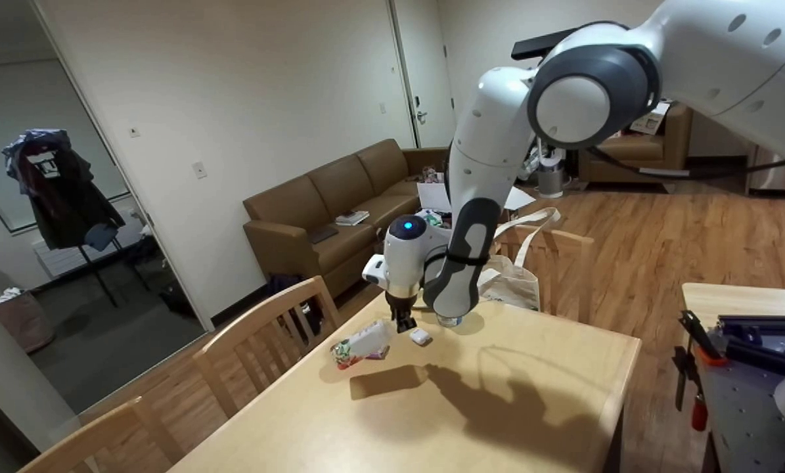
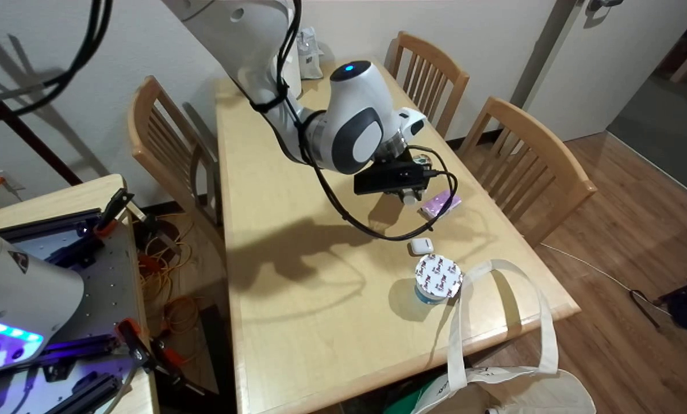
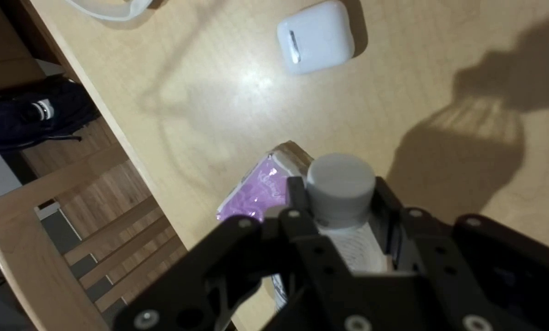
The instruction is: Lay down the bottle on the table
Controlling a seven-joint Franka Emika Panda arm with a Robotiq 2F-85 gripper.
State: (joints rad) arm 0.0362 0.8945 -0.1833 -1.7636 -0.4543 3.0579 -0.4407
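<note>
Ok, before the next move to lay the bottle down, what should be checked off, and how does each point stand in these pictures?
1. Gripper holding the bottle: ok, shut on its cap.
2. Bottle resting on the table: not ok, its shadow lies apart from it, so it seems held up.
3. Bottle level: cannot tell, though it looks slanted in an exterior view.
4. Landing spot free of the tissue pack: cannot tell, the pack shows beside the cap in the wrist view, partly hidden.
5. White case apart from the bottle: ok.
6. Tub out of the way: ok, beyond the case from the gripper.
</note>
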